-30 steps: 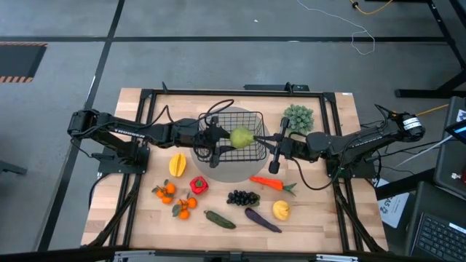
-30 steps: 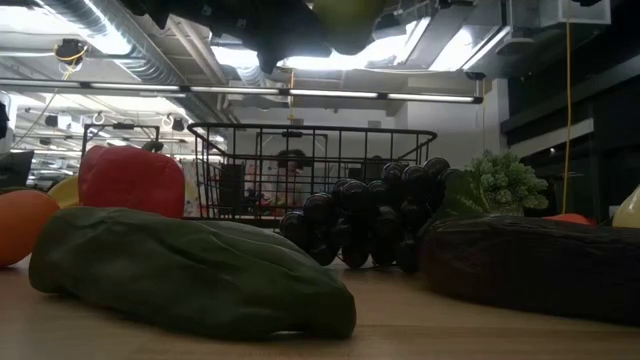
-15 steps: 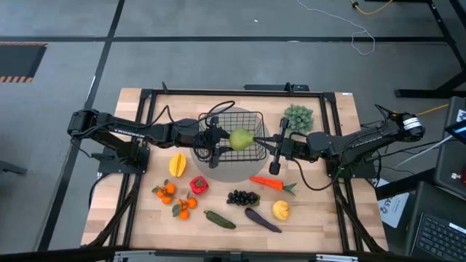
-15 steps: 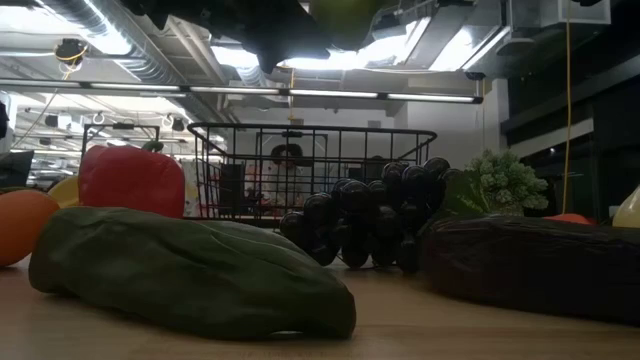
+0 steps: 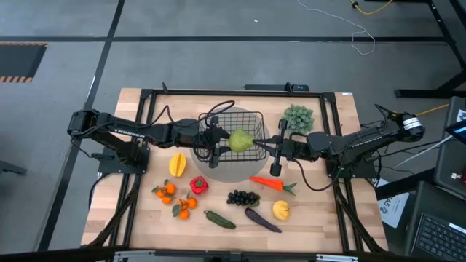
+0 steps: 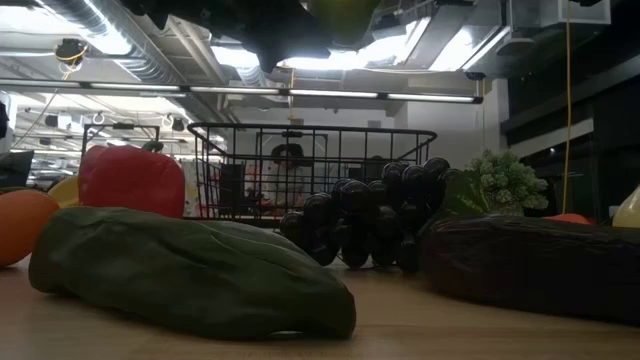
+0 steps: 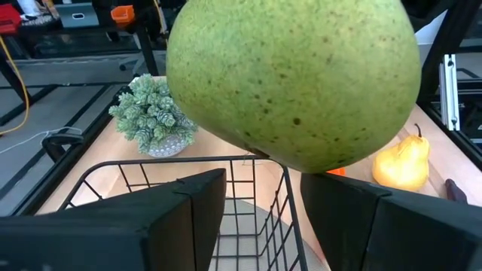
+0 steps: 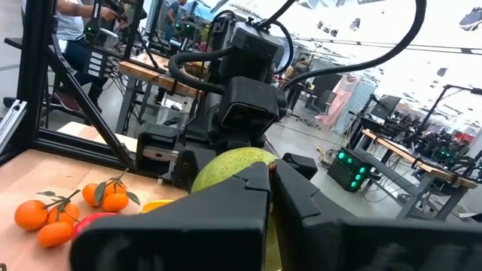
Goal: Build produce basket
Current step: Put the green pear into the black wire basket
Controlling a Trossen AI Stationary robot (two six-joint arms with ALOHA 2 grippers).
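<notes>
A green pear is held above the black wire basket, over its right half. My left gripper comes from the table's left and is part open beside it. My right gripper comes from the right, its fingers close together just beside the fruit, as the right wrist view shows. The basket stands on a grey disc. The rest of the produce lies on the table nearer the front edge. My left gripper has its two fingers part open beside the green pear; they reach level from the table's left. The fruit stands above the fingertips in the left wrist view, lifted clear above the basket. My right gripper's fingertips stand right in front of the fruit and hold it.
On the table lie a yellow-orange fruit, red pepper, tangerines, cucumber, grapes, eggplant, carrot and yellow pear. A bushy green plant stands right of the basket.
</notes>
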